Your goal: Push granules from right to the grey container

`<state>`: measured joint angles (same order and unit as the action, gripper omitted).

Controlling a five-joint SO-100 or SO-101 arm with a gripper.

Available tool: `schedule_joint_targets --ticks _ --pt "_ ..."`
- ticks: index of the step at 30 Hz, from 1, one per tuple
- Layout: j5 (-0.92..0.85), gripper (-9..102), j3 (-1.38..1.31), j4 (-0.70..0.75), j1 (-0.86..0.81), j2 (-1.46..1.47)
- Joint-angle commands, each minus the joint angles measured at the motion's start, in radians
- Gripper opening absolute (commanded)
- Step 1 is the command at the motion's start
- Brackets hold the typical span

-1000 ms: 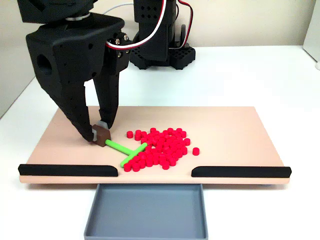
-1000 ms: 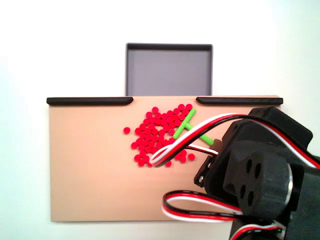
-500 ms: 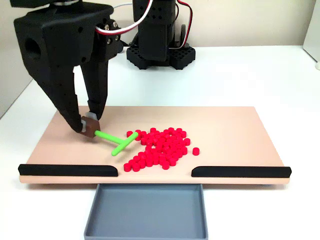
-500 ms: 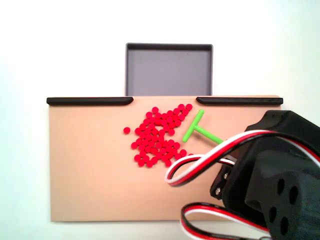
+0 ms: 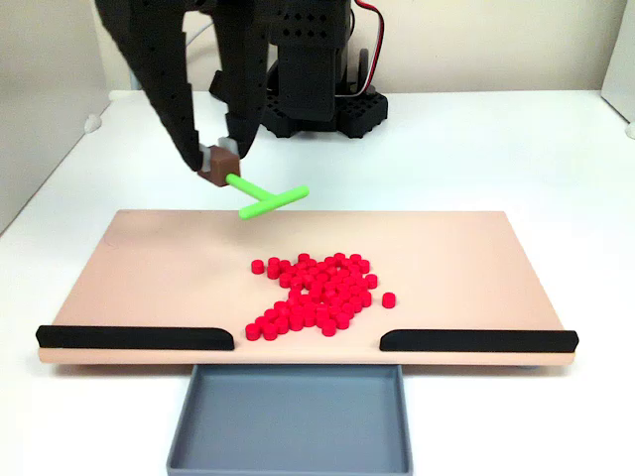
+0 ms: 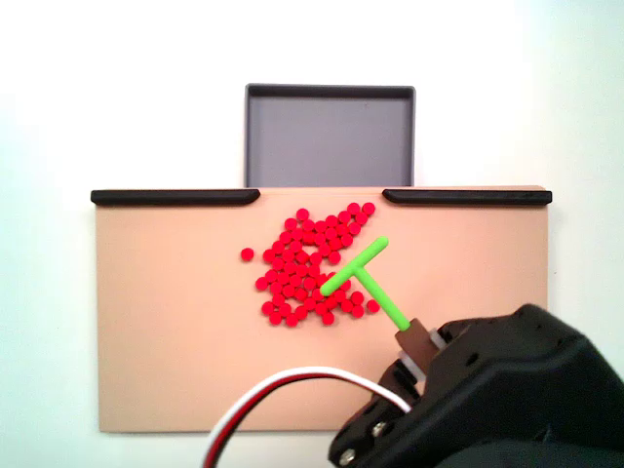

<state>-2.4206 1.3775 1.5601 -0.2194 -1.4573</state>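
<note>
Gripper [image 5: 218,161] is clamped on the brown block at the end of the green T-stick [image 5: 266,198], jaws narrow around that block, stick hanging in the air above the back edge of the board [image 5: 149,268] in the front fixed view. In the top-down fixed view the T-stick [image 6: 359,280] overlaps the right side of the pile, but judging by the front view it is lifted clear, not touching. Granules [image 5: 317,296] sit as a loose cluster in the middle of the board, leaning toward the front edge, nearest ones just short of the gap between the 2 black strips [image 5: 134,337]. 1 bead sits slightly apart on the pile's left in the top-down view [image 6: 248,254]. Container [image 5: 288,416] is below that gap, just off the front edge, looks empty. Handling, my read: beads are light, hard, smooth plastic, so they will roll and scatter, and some will slip round the ends of the crossbar on a fast stroke. No point gripping them; sweep only. Keep the hold on the brown block, since the thin stem would likely twist in the jaws. Stick looks stiff enough for this load. Crossbar is narrower than the pile, so expect several passes: set it down behind the pile on the back side, bar flat on the board, push slowly toward the gap.
</note>
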Motion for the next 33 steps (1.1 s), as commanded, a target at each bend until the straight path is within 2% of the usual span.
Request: schedule_joint_targets --ticks 1,5,11,33 --pt "0.247 0 0.041 -0.005 0.037 -0.109" --pt "0.518 0 0.112 -0.005 0.091 -0.186" --pt "0.721 0 0.253 -0.005 0.144 -0.311" --pt "0.793 0 0.278 -0.005 0.190 -0.258"
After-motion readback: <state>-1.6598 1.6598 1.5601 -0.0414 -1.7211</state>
